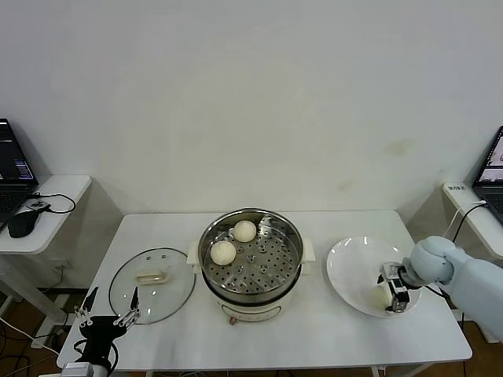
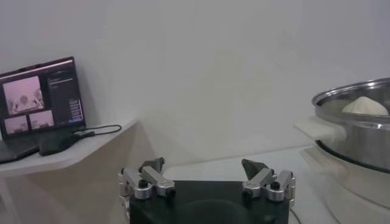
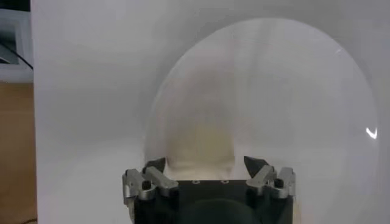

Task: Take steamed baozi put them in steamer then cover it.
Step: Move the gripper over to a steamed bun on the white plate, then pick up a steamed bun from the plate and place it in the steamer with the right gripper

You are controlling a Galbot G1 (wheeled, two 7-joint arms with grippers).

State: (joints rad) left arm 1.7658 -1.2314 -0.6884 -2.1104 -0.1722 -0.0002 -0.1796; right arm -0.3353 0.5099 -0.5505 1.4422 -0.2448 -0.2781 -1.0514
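My right gripper (image 3: 200, 163) is down over the white plate (image 1: 350, 271) at the right of the table, its two fingers set on either side of a baozi (image 3: 201, 143); they look close against the bun's flanks, but I cannot tell whether they are already pressing it or only flanking it, so I count the grasp as not yet sure. From the head view, that gripper (image 1: 395, 292) sits on the near right part of the plate, with my right forearm reaching in from the right edge and the wrist bent downward. Only this one bun shows on the plate, mostly hidden by my fingers. To the left, in the middle of the table, stands the steamer (image 1: 251, 263), uncovered, with two baozi (image 1: 223, 252) already on its perforated tray, toward the left and far side. Further left lies the cover (image 1: 152, 285), flat on the table with its handle up. My left gripper (image 1: 108, 316) hangs idle at the near left corner of the table, fingers spread wide and holding nothing. So I judge the job about half done: this bun must go in, any others, then the cover.
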